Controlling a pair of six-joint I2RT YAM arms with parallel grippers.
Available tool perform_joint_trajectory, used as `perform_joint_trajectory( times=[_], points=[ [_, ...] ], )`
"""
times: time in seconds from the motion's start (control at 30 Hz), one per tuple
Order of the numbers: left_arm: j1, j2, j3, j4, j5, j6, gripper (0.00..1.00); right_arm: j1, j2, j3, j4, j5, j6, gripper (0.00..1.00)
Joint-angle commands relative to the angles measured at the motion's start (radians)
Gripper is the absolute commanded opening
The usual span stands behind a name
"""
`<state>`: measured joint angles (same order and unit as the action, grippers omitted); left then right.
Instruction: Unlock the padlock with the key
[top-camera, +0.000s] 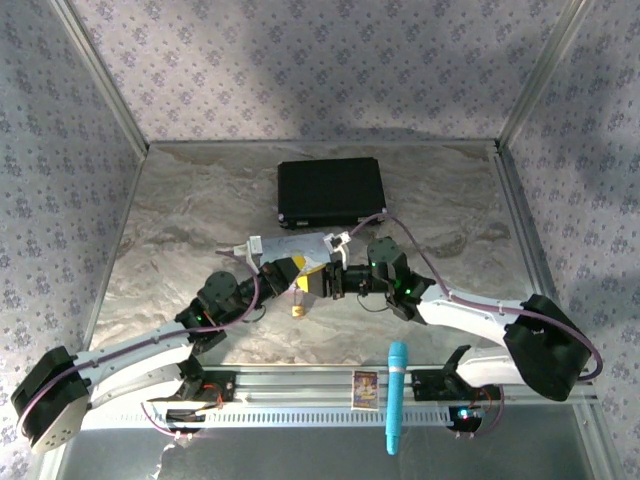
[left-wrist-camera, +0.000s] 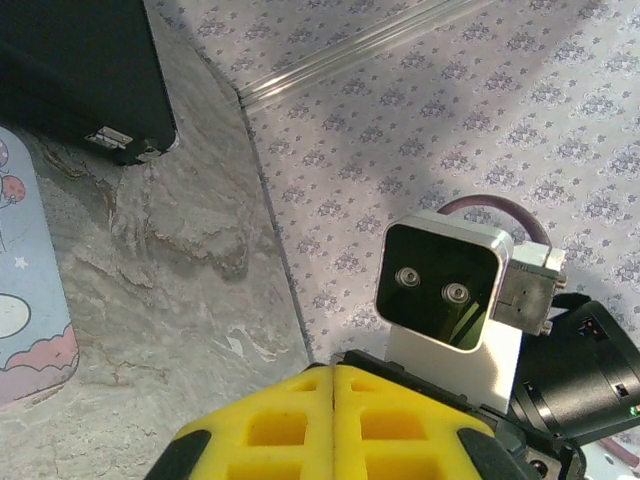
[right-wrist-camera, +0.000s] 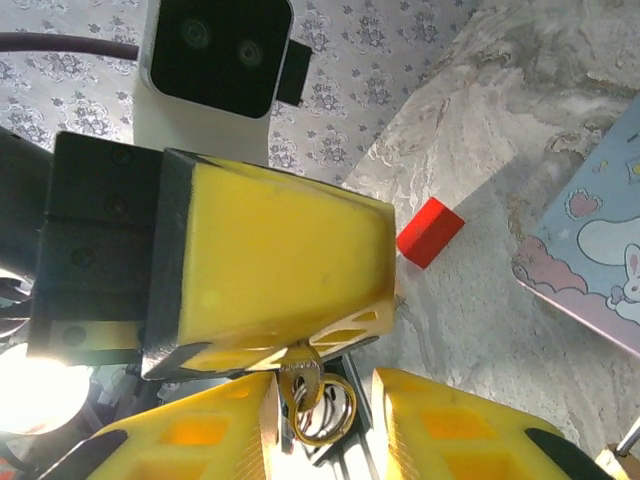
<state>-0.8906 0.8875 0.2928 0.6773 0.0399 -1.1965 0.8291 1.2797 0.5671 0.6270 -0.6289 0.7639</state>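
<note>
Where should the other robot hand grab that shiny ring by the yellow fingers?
I'd pinch the ring on its free outer curve, coming straight in from the right end effector. The ring juts from a small metal piece clamped in the shut left end effector and sits in the right one's open gap, so it can close across the thin loop.

Nowhere could a word, number or brand be read. A small card (top-camera: 365, 390) on the metal rail (top-camera: 290, 383) at the near edge carried a dark printed picture, its lettering too small to make out. The pastel tin (right-wrist-camera: 590, 250) bore drawings rather than writing: a heart and a white rabbit, and, in the left wrist view, a star and balloons.
</note>
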Motion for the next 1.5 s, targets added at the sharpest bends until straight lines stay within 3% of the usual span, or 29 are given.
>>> perform_joint_trajectory(
  times=[0.0,0.13,0.27,0.4,0.43,0.5,0.57,0.6,0.67,0.8,0.9,1.07,1.23,1.33,1.47],
  points=[
    [-0.009,0.006,0.011,0.034,0.019,0.018,0.00,-0.007,0.003,0.003,0.059,-0.011,0.019,0.31],
    [-0.014,0.027,0.006,0.059,0.023,0.016,0.00,-0.016,0.009,0.003,0.071,-0.009,0.023,0.21],
    [-0.016,0.034,0.003,0.062,0.016,0.014,0.00,-0.017,0.012,0.009,0.063,-0.021,0.021,0.01],
    [-0.016,0.031,0.015,0.026,0.008,0.025,0.00,-0.022,0.011,-0.006,0.062,-0.012,0.022,0.00],
    [-0.015,0.030,0.014,0.012,-0.001,0.027,0.04,-0.025,0.010,-0.011,0.057,-0.009,0.020,0.00],
    [-0.016,0.012,0.006,-0.013,-0.027,0.030,0.34,-0.028,0.005,-0.021,0.037,-0.002,0.016,0.00],
    [-0.013,-0.027,-0.003,-0.071,-0.070,0.040,0.81,-0.030,-0.006,-0.026,-0.014,0.014,-0.005,0.00],
    [-0.013,-0.050,-0.007,-0.112,-0.097,0.044,0.91,-0.030,-0.011,-0.028,-0.043,0.026,-0.015,0.00],
    [-0.012,-0.114,-0.014,-0.217,-0.151,0.050,0.98,-0.033,-0.021,-0.034,-0.111,0.053,-0.037,0.00],
    [-0.006,-0.222,-0.058,-0.335,-0.200,0.039,0.98,-0.042,-0.029,-0.072,-0.143,0.069,-0.042,0.00],
    [-0.004,-0.248,-0.041,-0.544,-0.231,0.021,0.79,-0.043,-0.031,-0.090,-0.196,0.084,-0.058,0.00],
    [-0.028,-0.198,-0.092,-0.544,-0.211,0.046,0.62,-0.045,-0.044,-0.108,-0.335,0.154,-0.078,0.00],
    [-0.031,-0.035,-0.002,-0.636,-0.183,0.170,0.61,-0.056,-0.045,-0.124,-0.406,0.201,-0.084,0.00],
    [-0.037,0.076,-0.006,-0.535,-0.147,0.188,0.59,-0.062,-0.045,-0.125,-0.418,0.205,-0.087,0.00],
    [-0.058,0.148,-0.011,-0.482,-0.204,0.211,0.54,-0.064,-0.045,-0.118,-0.442,0.213,-0.096,0.00]
  ],
)
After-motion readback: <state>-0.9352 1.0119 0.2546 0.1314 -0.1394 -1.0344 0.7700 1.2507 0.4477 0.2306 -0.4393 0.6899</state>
